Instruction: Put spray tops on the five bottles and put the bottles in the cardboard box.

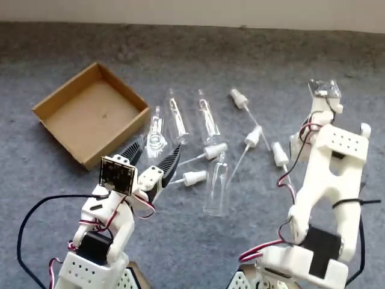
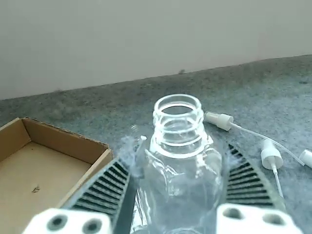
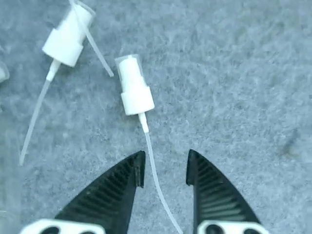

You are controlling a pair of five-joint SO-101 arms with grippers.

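My left gripper (image 2: 178, 170) is shut on a clear glass bottle (image 2: 179, 151), held upright with its open neck up; in the high view that bottle (image 1: 155, 139) is just right of the cardboard box (image 1: 60, 99). Four more bottles (image 1: 176, 115) (image 1: 207, 114) (image 1: 218, 183) lie on the carpet. Several white spray tops lie among them, one (image 1: 194, 177) beside the left gripper. My right gripper (image 3: 165, 163) is open low over the carpet, its fingers either side of the thin tube of a spray top (image 3: 135, 92). Another spray top (image 3: 66, 36) lies close by.
Grey carpet covers the table, and a pale wall runs along the far side. The box (image 2: 34, 165) holds nothing. The right arm's white body (image 1: 331, 180) stands over the right side of the carpet, with cables around both arm bases.
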